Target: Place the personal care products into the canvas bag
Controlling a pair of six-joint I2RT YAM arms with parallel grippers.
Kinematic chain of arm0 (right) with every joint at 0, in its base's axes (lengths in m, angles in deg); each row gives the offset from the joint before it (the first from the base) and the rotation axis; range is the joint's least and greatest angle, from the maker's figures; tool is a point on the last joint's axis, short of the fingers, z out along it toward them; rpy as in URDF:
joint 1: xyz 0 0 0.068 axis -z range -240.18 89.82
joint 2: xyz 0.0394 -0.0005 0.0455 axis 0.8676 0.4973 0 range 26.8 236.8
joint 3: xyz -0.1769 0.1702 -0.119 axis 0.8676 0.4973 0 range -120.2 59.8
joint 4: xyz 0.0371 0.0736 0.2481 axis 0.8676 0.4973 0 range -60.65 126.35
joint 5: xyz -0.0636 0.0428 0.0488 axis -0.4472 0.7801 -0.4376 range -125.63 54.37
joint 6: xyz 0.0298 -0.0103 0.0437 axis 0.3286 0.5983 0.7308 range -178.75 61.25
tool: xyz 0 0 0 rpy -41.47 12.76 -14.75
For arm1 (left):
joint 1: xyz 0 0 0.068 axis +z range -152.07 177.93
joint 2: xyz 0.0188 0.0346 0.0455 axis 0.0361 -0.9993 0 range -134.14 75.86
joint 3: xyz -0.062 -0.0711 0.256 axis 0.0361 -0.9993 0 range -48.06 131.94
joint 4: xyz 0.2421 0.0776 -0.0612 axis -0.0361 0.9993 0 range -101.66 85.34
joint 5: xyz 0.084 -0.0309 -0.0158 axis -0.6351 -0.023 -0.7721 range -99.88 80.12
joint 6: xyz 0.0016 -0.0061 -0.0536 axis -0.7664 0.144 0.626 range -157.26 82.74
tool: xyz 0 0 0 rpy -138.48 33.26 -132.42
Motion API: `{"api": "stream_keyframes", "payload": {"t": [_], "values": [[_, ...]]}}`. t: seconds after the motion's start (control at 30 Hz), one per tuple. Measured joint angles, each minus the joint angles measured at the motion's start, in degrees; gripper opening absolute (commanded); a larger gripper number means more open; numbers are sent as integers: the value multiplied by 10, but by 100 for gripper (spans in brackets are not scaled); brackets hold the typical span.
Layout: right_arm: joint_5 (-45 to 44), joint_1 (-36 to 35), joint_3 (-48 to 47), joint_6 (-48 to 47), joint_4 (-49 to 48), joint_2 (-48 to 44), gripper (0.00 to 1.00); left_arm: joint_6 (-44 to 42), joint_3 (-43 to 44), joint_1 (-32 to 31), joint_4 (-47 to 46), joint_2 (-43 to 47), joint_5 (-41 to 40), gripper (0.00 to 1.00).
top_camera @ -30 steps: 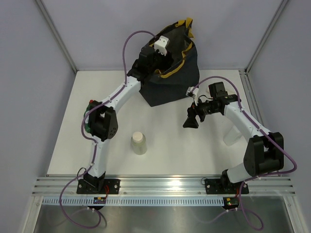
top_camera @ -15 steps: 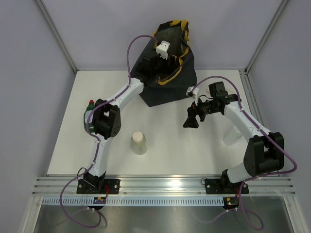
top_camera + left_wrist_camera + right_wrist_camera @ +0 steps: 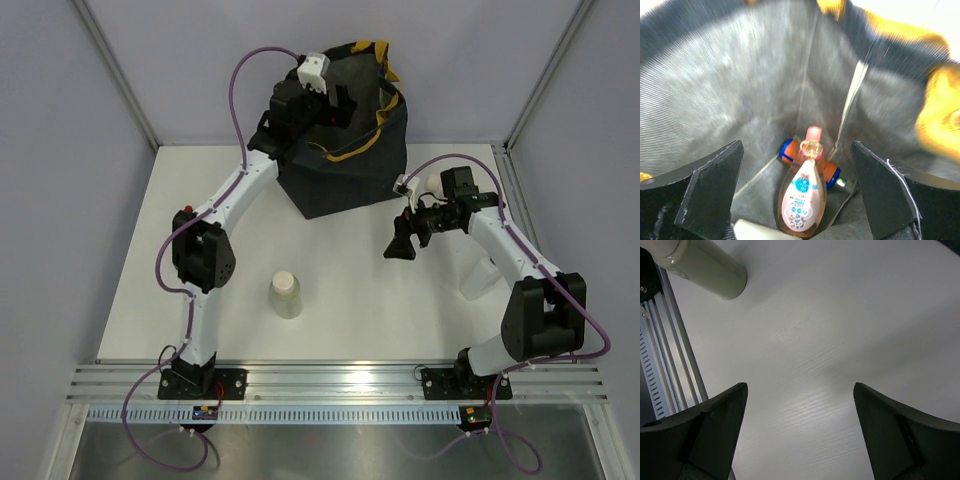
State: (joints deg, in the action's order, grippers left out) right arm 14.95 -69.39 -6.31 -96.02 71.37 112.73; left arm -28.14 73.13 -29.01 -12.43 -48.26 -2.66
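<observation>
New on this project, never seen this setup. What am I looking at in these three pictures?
Two robot arms are bolted at the near edge of a white table. The wide picture comes from a fixed camera above and behind them; the other two come from cameras on each wrist, so the dark wedges are that arm's own claw. The left claw hangs open over a navy bag, holding nothing; inside lie a peach bottle and an orange bottle beneath it. The right claw is open over the table, also empty. A cream bottle stands on the table.
</observation>
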Motion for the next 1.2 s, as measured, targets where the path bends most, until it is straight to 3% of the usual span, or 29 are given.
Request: {"api": "stream_keyframes", "payload": {"t": [0.17,0.33,0.5,0.73,0.93,1.2], "values": [[-1,25,-31,7,27,-24,98,10,15,8,5,61,0,95],[-20,29,-130,26,85,-70,99,13,-16,17,11,180,1,99],[-95,64,-183,125,104,-122,99,19,-209,35,8,409,8,99],[-303,146,-186,264,116,-143,99,33,-549,56,33,722,12,99],[-388,148,-188,252,181,-130,100,33,-695,56,125,852,9,99],[-456,148,-145,123,245,-66,100,31,-794,57,184,906,19,99]]}}
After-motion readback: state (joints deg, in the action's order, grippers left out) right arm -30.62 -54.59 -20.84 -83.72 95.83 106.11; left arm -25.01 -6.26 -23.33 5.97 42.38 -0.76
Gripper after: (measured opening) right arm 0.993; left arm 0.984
